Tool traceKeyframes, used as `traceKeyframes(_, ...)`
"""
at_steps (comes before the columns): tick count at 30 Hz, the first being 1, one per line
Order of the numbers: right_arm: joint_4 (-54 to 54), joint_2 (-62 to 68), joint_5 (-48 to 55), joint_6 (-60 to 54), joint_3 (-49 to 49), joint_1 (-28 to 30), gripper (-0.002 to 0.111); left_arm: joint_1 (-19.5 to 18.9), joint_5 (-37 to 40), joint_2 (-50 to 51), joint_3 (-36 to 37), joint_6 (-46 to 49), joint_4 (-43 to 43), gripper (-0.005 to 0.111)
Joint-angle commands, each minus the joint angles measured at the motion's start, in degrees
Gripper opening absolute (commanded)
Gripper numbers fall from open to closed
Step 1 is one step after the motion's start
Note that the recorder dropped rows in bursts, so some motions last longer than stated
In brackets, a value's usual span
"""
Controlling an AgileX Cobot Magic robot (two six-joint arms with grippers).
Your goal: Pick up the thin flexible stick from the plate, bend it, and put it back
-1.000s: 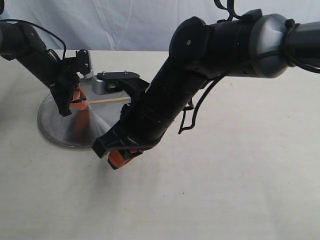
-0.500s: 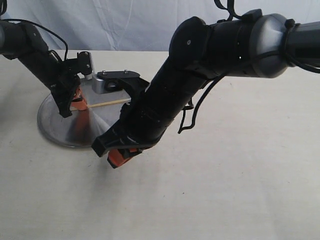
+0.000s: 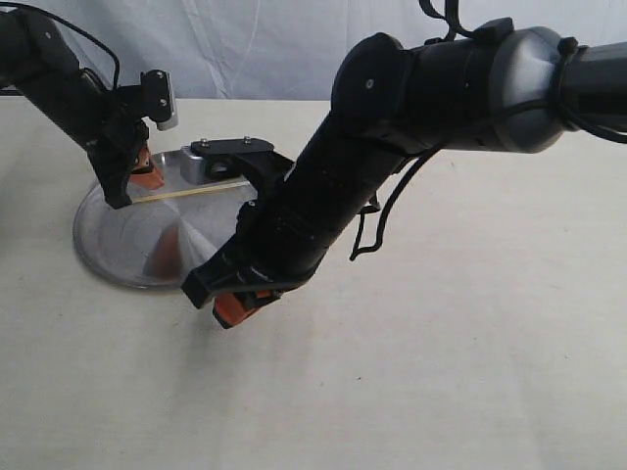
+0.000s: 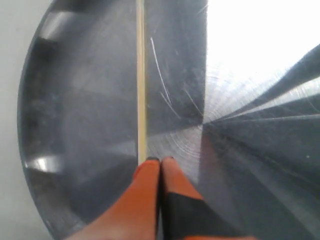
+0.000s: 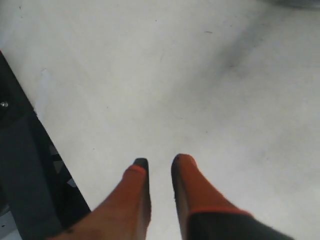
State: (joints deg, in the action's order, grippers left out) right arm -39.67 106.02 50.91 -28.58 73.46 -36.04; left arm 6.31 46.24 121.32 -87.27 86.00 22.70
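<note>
The plate [image 3: 127, 250], a round brushed silver dish, lies at the left of the white table. The thin flexible stick [image 3: 191, 193], a pale tan strand, slants across the plate's far half, and its right end disappears behind the right arm. My left gripper [image 3: 130, 196] is shut at the stick's left end, just above the dish. In the left wrist view the stick [image 4: 141, 75] runs straight out from the closed tips of the gripper [image 4: 160, 160] over the plate [image 4: 75, 125]. My right gripper [image 3: 232, 311] hangs over bare table beside the plate's near right rim, its jaws [image 5: 160, 162] slightly parted and holding nothing.
The bulky black right arm [image 3: 323, 186] reaches across the plate's right side and hides that rim. Its grey and black camera mount [image 3: 220, 157] sits over the plate's far edge. A white cloth backdrop [image 3: 274, 49] closes the back.
My left gripper has moved up and to the left. The stick has shifted with it and now slants more steeply. The right arm has stayed still.
</note>
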Motion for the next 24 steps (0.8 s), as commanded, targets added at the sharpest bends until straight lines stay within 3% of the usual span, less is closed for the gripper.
traceKeyframes(1, 0.84, -0.58, -0.34, -0.37, -0.16, -0.07, 0.019, 0.04, -0.16, -1.04, 0.27, -0.17, 1.6, 0.0)
traceKeyframes(7, 3.94, -0.58, -3.58, -2.89, -0.16, -0.07, 0.019, 0.04, -2.67, -0.84, 0.27, -3.41, 7.35, 0.0)
traceKeyframes(11, 11.47, -0.46, -13.3, -3.0, -0.16, 0.04, 0.019, 0.04, -2.09, -0.84, 0.27, -13.62, 7.47, 0.0)
traceKeyframes(15, 15.3, -0.46, -21.8, -2.38, -0.16, 0.04, 0.019, 0.04, -2.17, -0.84, 0.27, -14.95, 7.65, 0.0)
traceKeyframes(24, 18.57, -0.46, -32.23, 12.61, -0.06, 0.04, 0.017, 0.26, -9.96, 4.38, 0.27, -14.95, 11.14, 0.0)
